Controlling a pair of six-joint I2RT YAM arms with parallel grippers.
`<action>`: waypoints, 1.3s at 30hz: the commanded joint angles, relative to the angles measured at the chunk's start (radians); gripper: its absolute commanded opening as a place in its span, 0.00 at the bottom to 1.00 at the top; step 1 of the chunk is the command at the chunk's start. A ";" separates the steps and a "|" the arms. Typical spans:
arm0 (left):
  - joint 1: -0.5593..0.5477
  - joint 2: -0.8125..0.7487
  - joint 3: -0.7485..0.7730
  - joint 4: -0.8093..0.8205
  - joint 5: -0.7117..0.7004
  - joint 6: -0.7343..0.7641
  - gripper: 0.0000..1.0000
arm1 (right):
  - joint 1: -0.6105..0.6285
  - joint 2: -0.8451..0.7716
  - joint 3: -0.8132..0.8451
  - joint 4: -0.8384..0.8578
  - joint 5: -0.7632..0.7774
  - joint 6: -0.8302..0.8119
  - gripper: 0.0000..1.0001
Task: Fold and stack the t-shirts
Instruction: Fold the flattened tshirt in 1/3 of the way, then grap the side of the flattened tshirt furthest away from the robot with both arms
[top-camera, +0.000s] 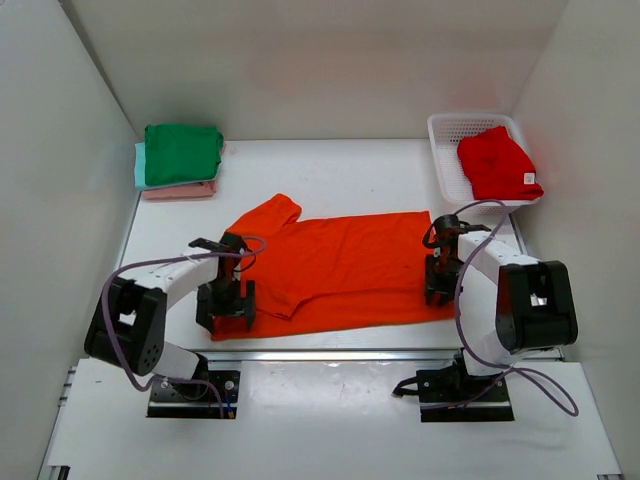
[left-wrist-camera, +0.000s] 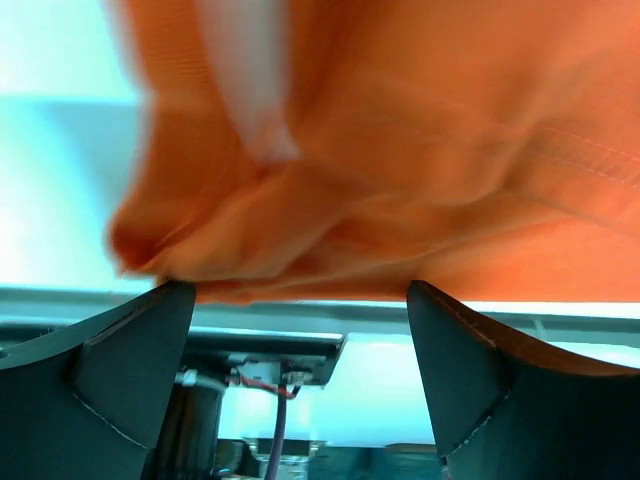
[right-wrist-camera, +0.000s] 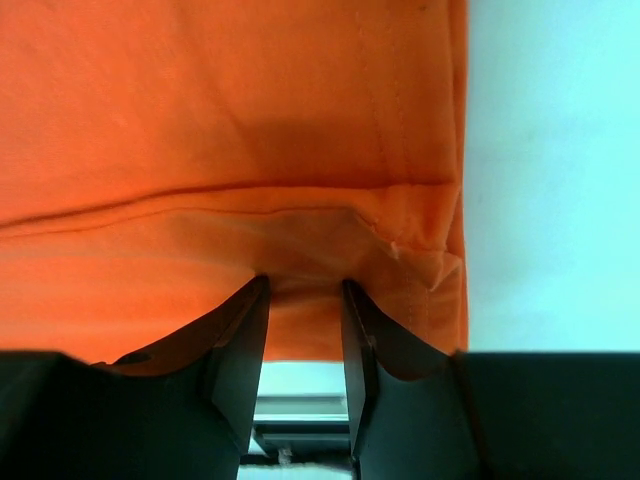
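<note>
Folding is beginning: your right gripper is closing on the near hem of the orange t-shirt; your left gripper is gaping empty, needing to close next.

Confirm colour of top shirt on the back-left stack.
The top shirt is dark green; best in top external.

Table: you are working on a white top, and it shows bare at 12 o'clock.
Centre: your orange t-shirt lies spread sideways. One sleeve points to 11 o'clock and the hem end faces 3 o'clock. Its long side runs close along the 6 o'clock edge.
10 o'clock: you have a folded stack in the far corner, with its pink shirt at the bottom, touching the table.
2 o'clock: the white mesh basket stands in the far corner, well apart from the stack.
</note>
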 joint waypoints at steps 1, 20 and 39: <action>0.076 -0.080 0.088 -0.059 -0.056 0.005 0.99 | 0.027 0.022 0.026 -0.149 0.075 0.021 0.32; 0.241 0.295 0.763 0.314 0.189 -0.022 0.00 | 0.021 -0.093 0.252 0.112 -0.023 0.168 0.32; 0.258 0.715 1.058 0.308 -0.049 0.111 0.48 | -0.004 0.131 0.362 0.359 0.113 0.171 0.31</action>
